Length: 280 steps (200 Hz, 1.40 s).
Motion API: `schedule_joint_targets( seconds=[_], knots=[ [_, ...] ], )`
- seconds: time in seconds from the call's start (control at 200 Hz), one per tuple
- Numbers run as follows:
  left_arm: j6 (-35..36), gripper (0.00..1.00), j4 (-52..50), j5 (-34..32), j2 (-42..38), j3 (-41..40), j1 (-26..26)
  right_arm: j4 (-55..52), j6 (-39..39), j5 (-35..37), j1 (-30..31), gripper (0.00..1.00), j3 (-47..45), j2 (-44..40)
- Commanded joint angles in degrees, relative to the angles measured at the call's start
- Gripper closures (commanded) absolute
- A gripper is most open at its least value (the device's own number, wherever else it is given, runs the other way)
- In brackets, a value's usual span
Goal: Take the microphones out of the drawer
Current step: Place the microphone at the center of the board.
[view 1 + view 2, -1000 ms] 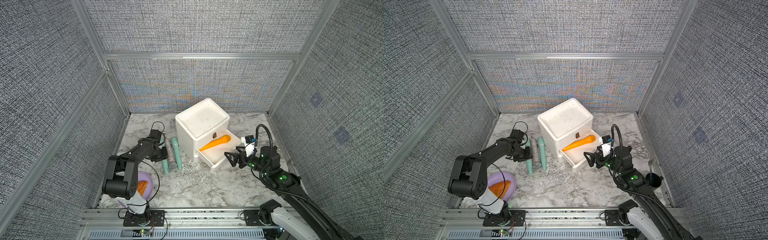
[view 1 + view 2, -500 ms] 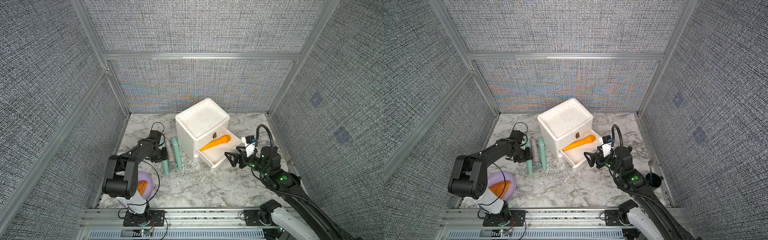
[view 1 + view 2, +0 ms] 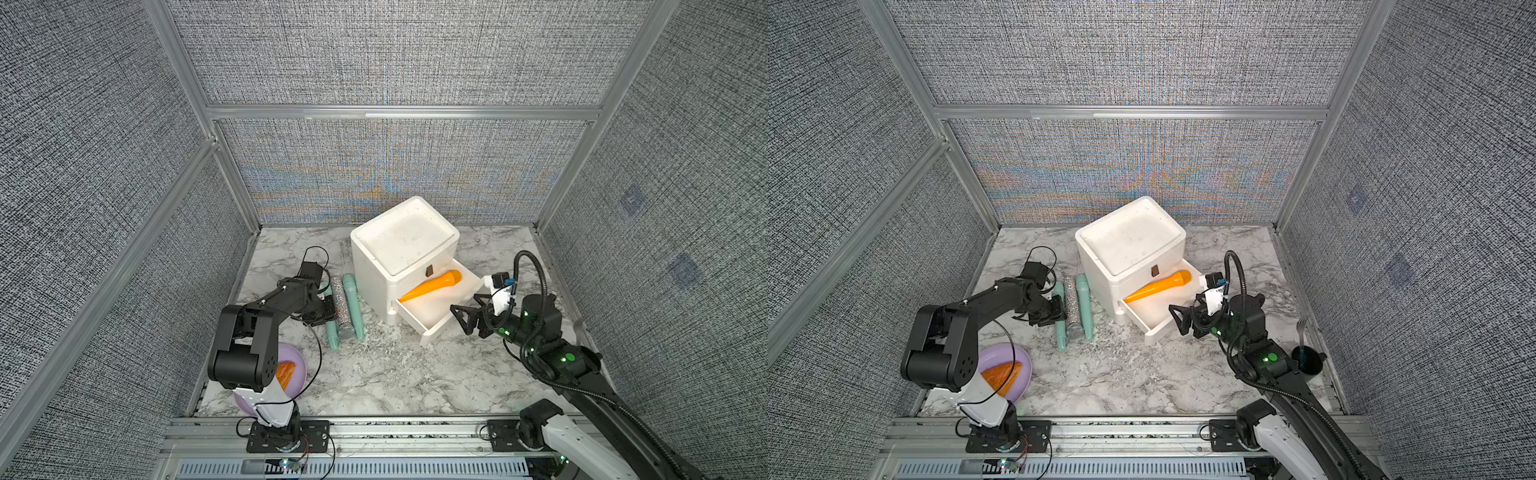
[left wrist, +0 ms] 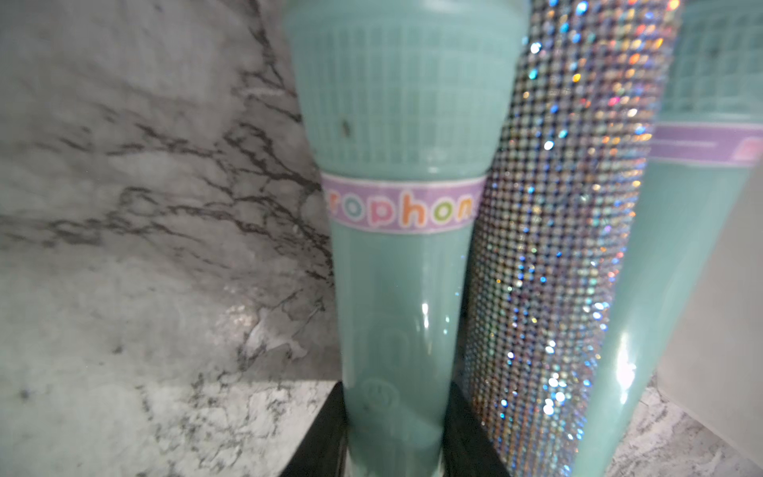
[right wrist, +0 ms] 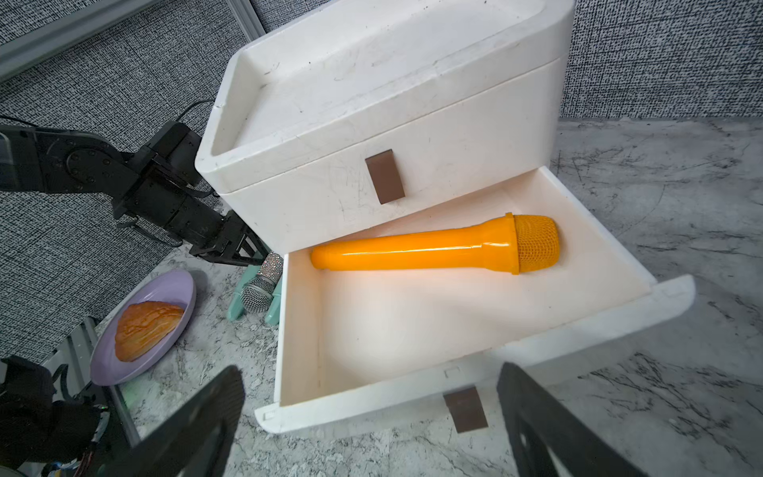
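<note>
**Four microphones: one in the drawer, three on the table**

On the grey-veined marble tabletop [image 3: 395, 374], one round lilac plate [image 3: 1023, 361] sits at 8 o'clock and carries one golden pastry [image 3: 1003, 372].

At 10 o'clock three microphones lie side by side, the two teal heads toward the back wall and the silver one toward the front. From the left they are the outer teal plastic microphone [image 3: 331, 328], a silver rhinestone-covered microphone [image 3: 343, 307] and the inner teal plastic microphone [image 3: 353, 303]. The left gripper [image 3: 329, 309] is clamped on the outer teal one, with a finger pressed against each side of its handle.

One white two-drawer plastic box [image 3: 403, 245] stands near 12 o'clock. Its upper drawer is closed and its lower drawer [image 3: 432, 328] is pulled out. The orange plastic microphone [image 3: 432, 286] lies slantwise inside the lower drawer, untouched.

At 3 o'clock the right gripper [image 3: 460, 319] hangs just beside the drawer front, with its jaws wide apart and nothing between them.

At 4 o'clock one dark cup [image 3: 1307, 359] holds one fork [image 3: 1303, 328].
</note>
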Motion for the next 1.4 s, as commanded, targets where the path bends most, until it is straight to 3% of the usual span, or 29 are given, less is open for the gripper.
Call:
schedule_joint_targets(
  seconds=[0.0, 0.571, 0.671, 0.746, 1.111, 1.396],
  knots=[
    [0.2, 0.61, 0.8, -0.1, 0.1, -0.2, 0.3, 1.3, 0.2, 0.5, 0.1, 0.02, -0.3, 0.2],
    [0.3, 0.38, 0.2, 0.3, -1.3, 0.1, 0.4, 2.0, 0.3, 0.4, 0.1, 0.02, -0.5, 0.8],
    [0.6, 0.25, -0.5, 0.5, -2.7, 0.7, 0.5, 2.2, 0.3, 0.4, 0.1, 0.02, -0.4, 1.0],
    [0.6, 0.01, -1.5, 0.3, -4.1, 1.3, 0.5, 2.3, 0.3, 0.3, 0.0, 0.02, -0.2, 1.4],
    [2.1, 0.00, -10.5, -2.3, -12.5, 7.8, 0.5, 3.0, 0.6, 0.1, 0.1, 0.02, -0.1, 1.5],
    [9.6, 0.00, -18.7, 4.0, -14.8, 20.1, 0.4, 3.0, 0.6, 0.0, 0.1, 0.02, 0.0, 1.6]
  ],
)
